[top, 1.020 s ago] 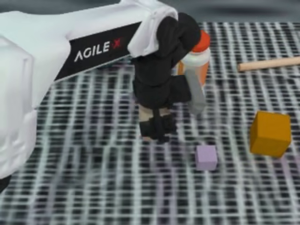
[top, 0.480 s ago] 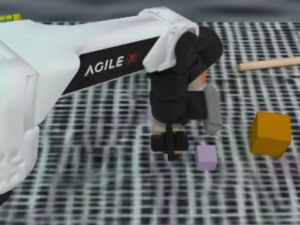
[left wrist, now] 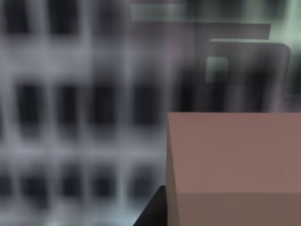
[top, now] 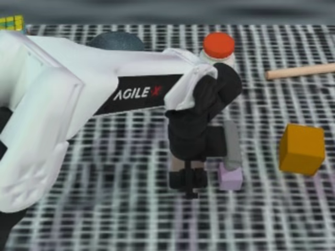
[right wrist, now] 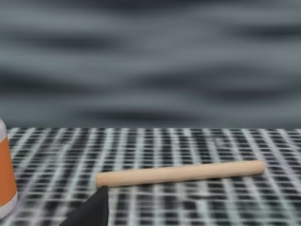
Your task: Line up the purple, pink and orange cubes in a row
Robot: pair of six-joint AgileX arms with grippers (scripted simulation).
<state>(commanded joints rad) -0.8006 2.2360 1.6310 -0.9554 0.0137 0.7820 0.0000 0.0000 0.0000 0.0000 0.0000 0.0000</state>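
Counting it up: three plain cubes, though only two show clearly from above. The small purple cube [top: 231,177] sits around the middle of the table, and the big orange cube [top: 301,149] is well off to its right with bare mat between them. The pink cube [left wrist: 235,167] fills the lower part of the left wrist view, right up against the camera, and from above only a pale sliver of it shows under the wrist. So it looks clamped in the left gripper [top: 189,180], which is just left of the purple cube, nearly touching it.

Other stuff: one bottle with a red cap [top: 219,46] at the far edge behind the arm, one wooden stick [top: 300,71] far right, one little multicoloured puzzle cube [top: 11,22] in the far left corner, and one dark round thing [top: 115,41] poking out behind the arm.

The left arm reaches in from the left side, stretched across the table [top: 104,209] with the wrist pointing straight down.

The right arm isn't in the top view at all. Its wrist camera looks across at the stick and the bottle's edge, and I can't tell how its fingers are set.

There's plenty of open mat at the near side and the left.
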